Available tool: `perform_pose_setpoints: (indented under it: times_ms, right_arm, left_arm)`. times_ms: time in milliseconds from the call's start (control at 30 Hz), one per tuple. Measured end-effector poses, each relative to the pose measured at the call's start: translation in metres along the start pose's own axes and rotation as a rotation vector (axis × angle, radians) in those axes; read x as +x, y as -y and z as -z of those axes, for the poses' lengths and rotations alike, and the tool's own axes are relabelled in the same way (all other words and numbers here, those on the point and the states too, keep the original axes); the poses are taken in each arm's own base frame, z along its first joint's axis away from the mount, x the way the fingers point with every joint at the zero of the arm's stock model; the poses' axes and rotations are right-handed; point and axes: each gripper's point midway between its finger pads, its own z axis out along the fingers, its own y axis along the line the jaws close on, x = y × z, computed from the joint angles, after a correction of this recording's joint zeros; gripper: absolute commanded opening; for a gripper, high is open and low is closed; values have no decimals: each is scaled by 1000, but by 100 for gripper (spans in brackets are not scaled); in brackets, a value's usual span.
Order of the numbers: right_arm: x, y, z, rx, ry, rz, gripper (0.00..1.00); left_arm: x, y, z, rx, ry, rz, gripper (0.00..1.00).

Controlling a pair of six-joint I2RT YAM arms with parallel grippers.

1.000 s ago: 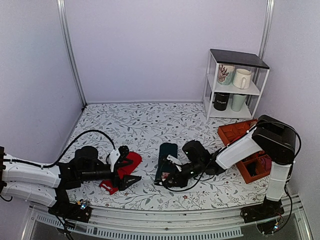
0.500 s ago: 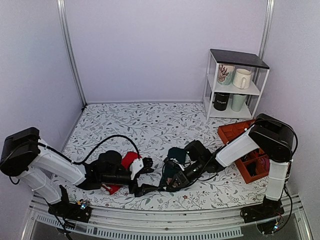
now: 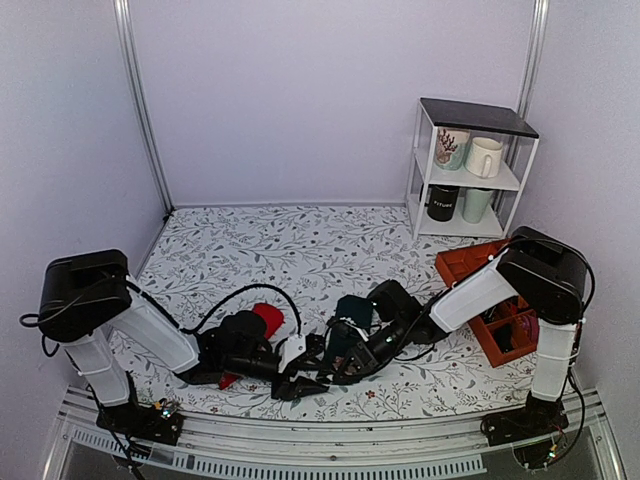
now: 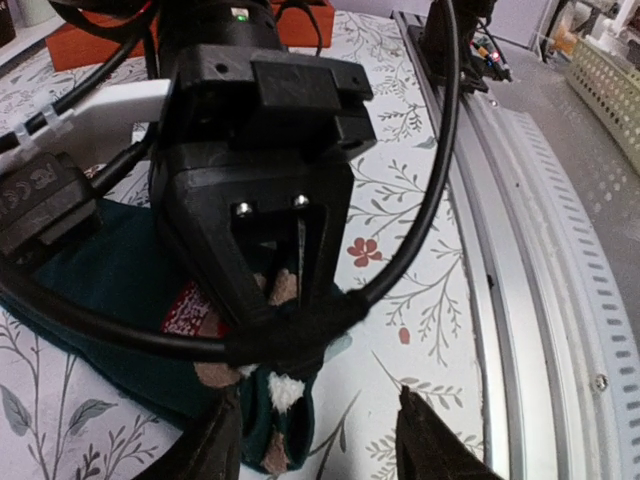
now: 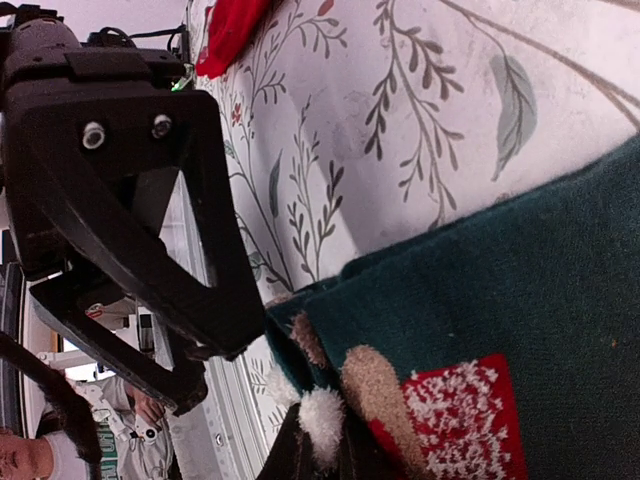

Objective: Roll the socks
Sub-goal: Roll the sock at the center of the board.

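Observation:
The dark teal-green sock [image 3: 350, 318] lies at the table's front middle; it has a red and tan pattern near one end [image 5: 455, 415]. My right gripper [image 3: 336, 366] is shut on that sock's near edge, its fingertips [image 5: 312, 455] pinching beside a white pom. My left gripper [image 3: 300, 378] is open, its two fingers [image 4: 428, 440] standing on either side of the same sock end [image 4: 272, 400], close to the right gripper's black body [image 4: 260, 190]. The bright red sock [image 3: 262, 322] lies free behind the left arm and shows in the right wrist view [image 5: 232, 30].
A white shelf with mugs [image 3: 470, 170] stands at the back right. Orange-red bins [image 3: 478, 264] sit at the right edge. A metal rail [image 3: 330, 452] runs along the front edge, close to both grippers, and shows in the left wrist view [image 4: 530, 260].
My left arm swung right, away from the red sock, to the teal sock's near end. The red sock stayed behind. My right gripper kept hold of the teal sock, which turned a little.

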Motion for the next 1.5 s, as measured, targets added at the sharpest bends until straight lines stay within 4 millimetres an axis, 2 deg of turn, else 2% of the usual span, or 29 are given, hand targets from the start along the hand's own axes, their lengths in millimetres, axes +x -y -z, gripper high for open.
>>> perform_pose_setpoints:
  times_ms: [133,300,333,433,567,667,867,1067,1267,1400,1500]
  right_arm:
    - [0,0,0,0,-3,-5,8]
    - [0,0,0,-1,-6,-8,8]
    - [0,0,0,-1,-6,-8,8]
    - [0,0,0,-1,-7,-9,8]
    - [0,1,0,-3,-9,-12,8]
    - [0,1,0,-7,-10,-14,8]
    - [1,0,0,-15,-17,-17,8]
    - [3,2,2,-23,-27,-40,15]
    - [-1,-3,8,-10,-10,-1,25]
    - [-13,-21,25,25,58,104,37]
    - [-20,-43,47,50,146,234,49]
  left_arm:
    - [6,3,-4,14,-11,6,46]
    - [7,2,-8,12,-9,8,45]
    - [8,1,-8,12,-11,9,46]
    - [14,0,-11,6,-23,16,59]
    - [16,-2,-15,-12,-20,12,61]
    - [16,-4,-18,-26,-17,8,51]
    - [16,-11,-24,-55,-14,6,0]
    - [15,-6,-26,-25,-4,14,0]
    - [18,-9,-22,-49,-34,132,0]
    - [19,-13,-20,-81,-79,248,0]
    - [20,-15,-20,-102,-118,323,0]
